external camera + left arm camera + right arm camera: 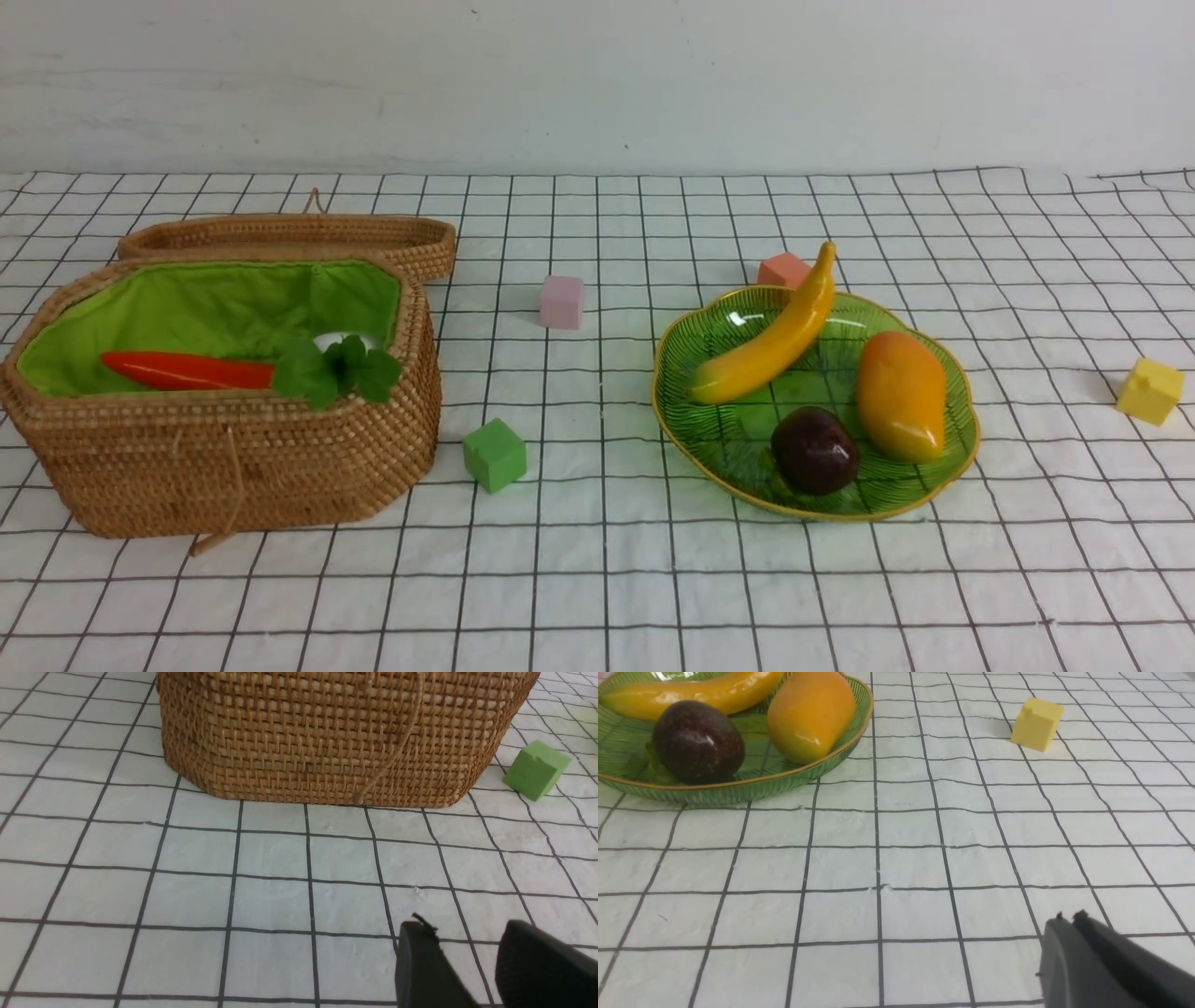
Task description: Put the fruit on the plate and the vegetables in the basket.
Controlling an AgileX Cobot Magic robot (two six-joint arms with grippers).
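The green glass plate [952,457] holds a yellow banana [770,341], an orange mango [901,395] and a dark purple fruit [814,451]. The same plate [738,791] with its three fruits fills a corner of the right wrist view. In the wicker basket [233,467] lie a red carrot [182,371] with green leaves and a bit of a white vegetable [341,341]. My left gripper [467,931] is open and empty over the cloth, short of the basket's wall [327,732]. My right gripper [1066,919] is shut, empty, some way from the plate. Neither arm shows in the front view.
The flat wicker lid [289,238] lies behind the basket. Small cubes sit on the checked cloth: green [494,455] beside the basket, pink [561,301] in the middle, salmon [782,271] behind the plate, yellow [1149,391] at the far right.
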